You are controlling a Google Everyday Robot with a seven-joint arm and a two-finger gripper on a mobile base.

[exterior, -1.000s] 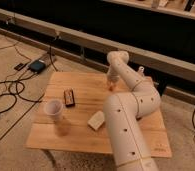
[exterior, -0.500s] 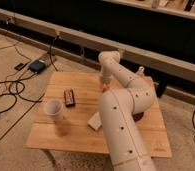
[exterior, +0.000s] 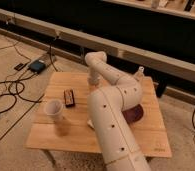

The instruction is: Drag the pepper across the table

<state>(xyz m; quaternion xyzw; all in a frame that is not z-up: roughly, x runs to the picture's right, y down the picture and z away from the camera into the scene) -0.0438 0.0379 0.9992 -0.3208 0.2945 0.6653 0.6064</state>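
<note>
- Dragging is the step in hand: the gripper (exterior: 94, 84) sits low over the far-middle of the table (exterior: 66, 136), fingers closed. The arm hides whether they hold anything.
- No sighting of the pepper; judged hidden beneath the wrist.
- Recommended: light downward pressure, slow level travel, a path clear of the dark block (exterior: 69, 96) and white cup (exterior: 54, 108).

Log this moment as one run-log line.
task: drag pepper | gripper: low over far middle of table, jaws shut | pepper: not visible | white cup: upright, front left
</note>
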